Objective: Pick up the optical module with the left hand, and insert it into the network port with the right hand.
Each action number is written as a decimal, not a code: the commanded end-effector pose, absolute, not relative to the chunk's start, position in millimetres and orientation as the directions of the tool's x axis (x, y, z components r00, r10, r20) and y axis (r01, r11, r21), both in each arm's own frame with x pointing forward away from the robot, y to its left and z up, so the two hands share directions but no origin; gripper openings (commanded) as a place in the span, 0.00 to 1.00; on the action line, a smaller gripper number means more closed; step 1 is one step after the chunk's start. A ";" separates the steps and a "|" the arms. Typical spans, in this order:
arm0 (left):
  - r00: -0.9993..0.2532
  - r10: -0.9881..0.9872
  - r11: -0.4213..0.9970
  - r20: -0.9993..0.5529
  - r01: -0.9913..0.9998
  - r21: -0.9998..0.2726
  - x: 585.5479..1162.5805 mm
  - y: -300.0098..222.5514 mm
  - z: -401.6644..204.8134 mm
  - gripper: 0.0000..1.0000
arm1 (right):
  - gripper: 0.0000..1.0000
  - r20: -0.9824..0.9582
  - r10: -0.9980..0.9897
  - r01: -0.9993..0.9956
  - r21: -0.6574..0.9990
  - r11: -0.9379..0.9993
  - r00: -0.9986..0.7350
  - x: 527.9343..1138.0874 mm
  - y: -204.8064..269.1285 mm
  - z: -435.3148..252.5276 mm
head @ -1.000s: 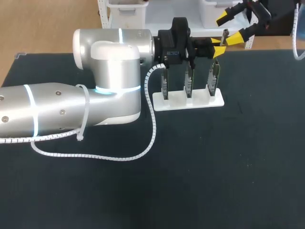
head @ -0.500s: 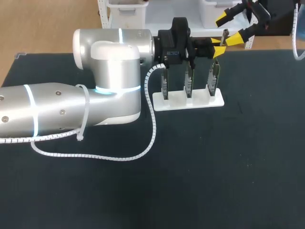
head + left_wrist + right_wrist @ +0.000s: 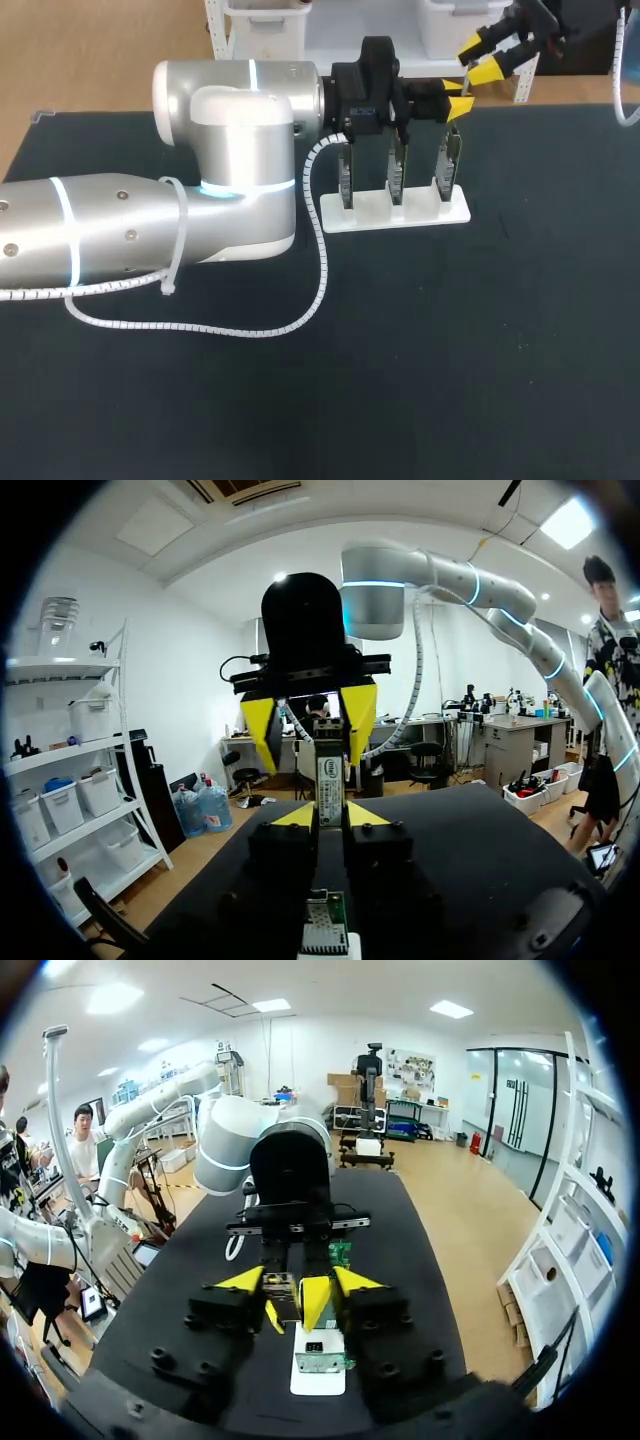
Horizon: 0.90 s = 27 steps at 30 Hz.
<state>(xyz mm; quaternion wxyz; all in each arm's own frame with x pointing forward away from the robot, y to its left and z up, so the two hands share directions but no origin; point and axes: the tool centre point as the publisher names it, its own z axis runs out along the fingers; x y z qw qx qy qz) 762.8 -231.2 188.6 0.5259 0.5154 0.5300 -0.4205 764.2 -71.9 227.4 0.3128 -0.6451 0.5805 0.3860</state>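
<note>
My left hand [image 3: 330,815] holds the module [image 3: 329,772] upright just past the rack [image 3: 400,213], and my right hand [image 3: 482,58] has just narrowed around its top (not yet pinching, I judge), so handover is beginning.

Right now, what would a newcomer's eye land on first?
The big silver left arm spans the black table. At the far edge its jaws pinch the optical module, the right arm's open yellow jaws flanking it, by a white rack.

optical module [image 3: 329,775] in left tool [image 3: 330,816], stand [image 3: 400,213] beneath
</note>
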 end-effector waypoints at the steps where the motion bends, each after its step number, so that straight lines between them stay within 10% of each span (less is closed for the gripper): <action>1: 0.086 0.102 0.114 -0.991 0.989 0.098 763.1 -232.1 187.9 0.00 | 0.00 -0.861 -0.508 -0.991 0.044 -0.130 0.028 765.3 -71.7 227.3; 7: 0.086 0.102 0.114 -0.991 0.989 0.098 763.1 -232.1 187.9 0.00 | 0.00 -0.861 -0.508 -0.991 0.044 -0.130 0.028 765.3 -71.7 227.3; 9: 0.086 0.102 0.114 -0.991 0.989 0.098 763.1 -232.1 187.9 0.42 | 0.00 -0.861 -0.508 -0.991 0.044 -0.130 0.028 765.3 -71.7 227.3; 10: 0.086 0.102 0.114 -0.991 0.989 0.098 763.1 -232.1 187.9 1.00 | 0.00 -0.861 -0.508 -0.991 0.044 -0.130 0.028 765.3 -71.7 227.3; 27: 0.086 0.102 0.114 -0.991 0.989 0.098 763.1 -232.1 187.9 1.00 | 0.00 -0.861 -0.508 -0.991 0.044 -0.130 0.028 765.3 -71.7 227.3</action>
